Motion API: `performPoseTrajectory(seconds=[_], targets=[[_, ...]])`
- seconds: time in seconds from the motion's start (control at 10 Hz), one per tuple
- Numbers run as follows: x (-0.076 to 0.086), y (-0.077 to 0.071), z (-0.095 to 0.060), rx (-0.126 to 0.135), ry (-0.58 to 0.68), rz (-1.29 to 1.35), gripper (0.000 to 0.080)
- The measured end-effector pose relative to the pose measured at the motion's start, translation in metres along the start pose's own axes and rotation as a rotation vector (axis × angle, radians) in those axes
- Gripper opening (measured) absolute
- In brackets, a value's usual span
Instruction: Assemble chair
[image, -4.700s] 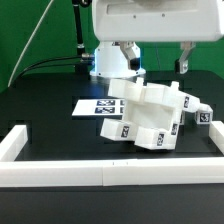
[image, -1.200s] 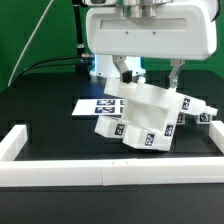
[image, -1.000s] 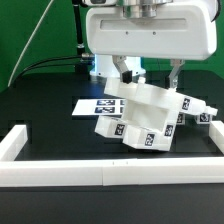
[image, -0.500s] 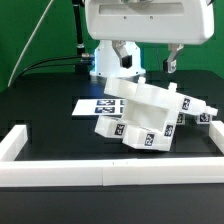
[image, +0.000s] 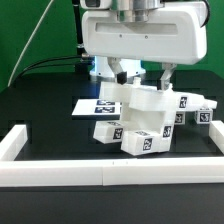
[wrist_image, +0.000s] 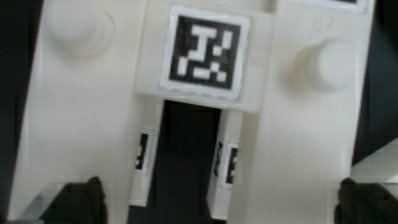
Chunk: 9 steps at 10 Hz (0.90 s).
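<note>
Chair (image: 145, 115) lies within rail (image: 100, 178), hand (image: 142, 78) seemingly spread above.

A broad white housing (image: 138, 35) with rounded corners fills the upper middle of the exterior view. A grey metal collar (image: 135, 8) shows at the top edge. Below the housing the gripper (image: 142, 78) has two slim grey fingers (image: 120, 73). Behind, left of centre, a white base (image: 105, 58) has a blue glow. In the wrist view the fingertips (wrist_image: 79, 200) are black and blunt.
</note>
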<state>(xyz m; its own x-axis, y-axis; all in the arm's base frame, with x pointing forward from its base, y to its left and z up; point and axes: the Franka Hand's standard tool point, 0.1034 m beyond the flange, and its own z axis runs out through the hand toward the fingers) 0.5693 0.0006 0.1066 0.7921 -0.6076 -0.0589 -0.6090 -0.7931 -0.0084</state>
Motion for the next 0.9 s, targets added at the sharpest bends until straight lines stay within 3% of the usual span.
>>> performPoseTrajectory(seconds=[0.1,0.5,0.9], targets=[[0.002,0.001,0.006,-0.005,0.005,-0.001,0.0649],[0.018,0.003,0.007,0.007,0.044,-0.029,0.0649],[0.019,0.003,0.006,0.009,0.050,-0.031,0.0649]])
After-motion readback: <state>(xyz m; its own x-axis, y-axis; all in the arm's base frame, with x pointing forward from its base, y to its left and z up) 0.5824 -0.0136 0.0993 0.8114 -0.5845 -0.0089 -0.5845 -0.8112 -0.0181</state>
